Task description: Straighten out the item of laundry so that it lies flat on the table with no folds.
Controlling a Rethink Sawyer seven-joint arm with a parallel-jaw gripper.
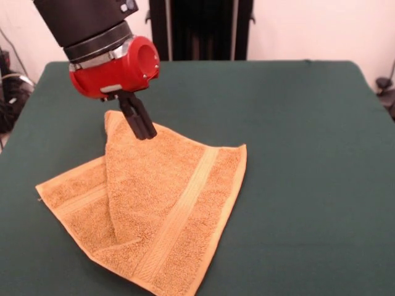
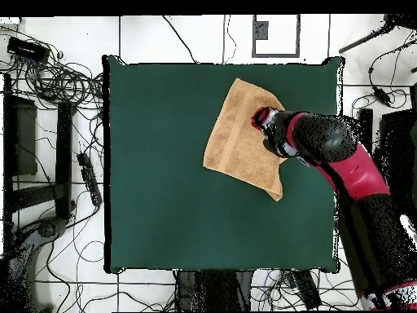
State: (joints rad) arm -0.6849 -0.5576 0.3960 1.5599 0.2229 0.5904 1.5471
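Note:
The orange-tan towel (image 1: 160,203) lies on the dark green table (image 1: 296,123) at the front left, with one part folded over another along a crease that runs from its far corner toward the front. A woven band crosses the upper layer. My gripper (image 1: 145,131) hangs from the red wrist over the middle of the towel. Its black fingers are pressed together, with the tips well above the cloth. No cloth shows between them. In the overhead view the towel (image 2: 236,138) lies at the upper right of the table (image 2: 163,163), and the arm (image 2: 326,147) covers its right edge.
The towel's front edge reaches the bottom of the picture in the front view. The pedestal's dark column (image 1: 200,28) stands behind the far edge. Cables and stands (image 2: 57,81) lie on the floor around the table.

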